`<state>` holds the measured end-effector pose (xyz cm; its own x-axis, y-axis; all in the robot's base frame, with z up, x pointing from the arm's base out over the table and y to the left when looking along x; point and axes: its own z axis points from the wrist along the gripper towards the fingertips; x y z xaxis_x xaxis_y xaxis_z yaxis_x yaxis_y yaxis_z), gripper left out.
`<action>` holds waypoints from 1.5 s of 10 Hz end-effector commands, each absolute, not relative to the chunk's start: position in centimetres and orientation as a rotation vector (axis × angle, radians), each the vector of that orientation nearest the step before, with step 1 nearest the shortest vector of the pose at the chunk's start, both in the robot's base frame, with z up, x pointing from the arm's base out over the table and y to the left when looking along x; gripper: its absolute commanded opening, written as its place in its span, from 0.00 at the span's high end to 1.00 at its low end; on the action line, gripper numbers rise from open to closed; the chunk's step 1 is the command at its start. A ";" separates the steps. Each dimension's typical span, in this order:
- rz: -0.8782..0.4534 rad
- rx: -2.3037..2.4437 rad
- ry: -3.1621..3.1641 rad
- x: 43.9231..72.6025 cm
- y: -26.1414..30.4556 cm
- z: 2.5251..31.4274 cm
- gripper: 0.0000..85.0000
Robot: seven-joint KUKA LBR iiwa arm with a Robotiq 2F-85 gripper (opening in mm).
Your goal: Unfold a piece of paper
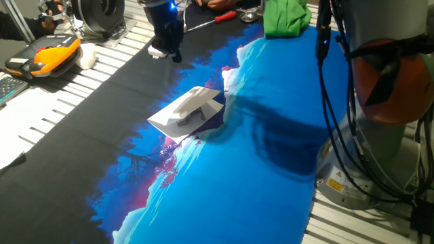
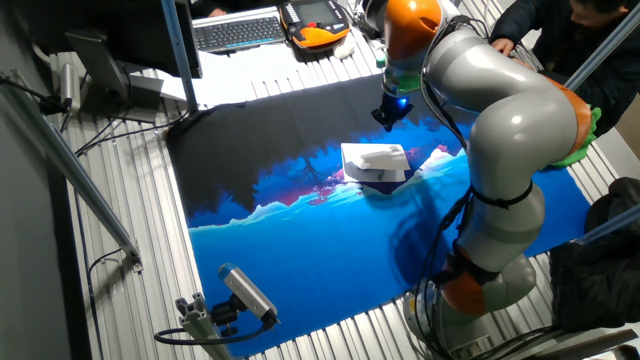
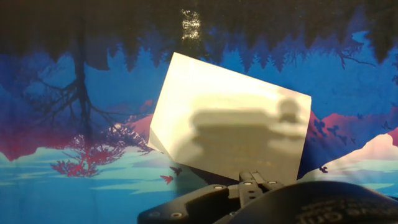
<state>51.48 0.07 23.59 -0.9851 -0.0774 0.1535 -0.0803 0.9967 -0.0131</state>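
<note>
Folded piece of paper (image 1: 188, 111) lying on the blue-and-black landscape mat (image 1: 271, 156), 1 flap raised into a low tented ridge, the lower layer flat on the cloth. Seen again in the other fixed view (image 2: 377, 161) as a white rectangle with a folded-over upper part, just below and toward the arm's base from the gripper (image 2: 388, 113). Sits at the mat's middle, where the dark band meets the pink and blue print.

Gripper (image 1: 167, 53) hanging above the black part of the mat, beyond the paper, apart from it and touching nothing. Fingers dark against dark cloth; closed, nothing visible between them. Blue light glowing on the wrist just above.

Hand view: paper (image 3: 230, 127) filling the centre as a pale tilted quadrilateral, directly ahead of the hand, with a grey shadow thrown across its face. Dark hand housing (image 3: 261, 200) at the bottom edge, overlapping the sheet's near edge in the picture; finger pieces seen at the bottom centre.

Off beyond the gripper, past the mat: an orange-and-black handset (image 1: 44, 55); on the mat's far end, a red-handled screwdriver (image 1: 217, 19) and a green cloth (image 1: 286, 16).
</note>
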 end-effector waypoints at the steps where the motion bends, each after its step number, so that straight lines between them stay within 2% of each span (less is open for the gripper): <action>1: 0.029 0.133 -2.984 51.5 0.1 23.6 1.00; 4: 0.004 0.071 -3.029 51.5 0.1 23.6 1.00; 5: -0.088 0.018 -3.055 51.5 0.1 23.6 1.00; 11: 0.097 -0.007 -3.096 51.5 0.1 23.6 1.00; 12: 0.065 -0.005 -3.031 51.5 0.1 23.6 1.00; 13: -0.078 -0.082 -3.062 51.5 0.1 23.6 1.00; 15: -0.049 -0.050 -3.081 51.5 0.1 23.6 1.00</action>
<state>51.48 0.05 23.61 -0.9976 0.0297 0.0628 0.0316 0.9991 0.0291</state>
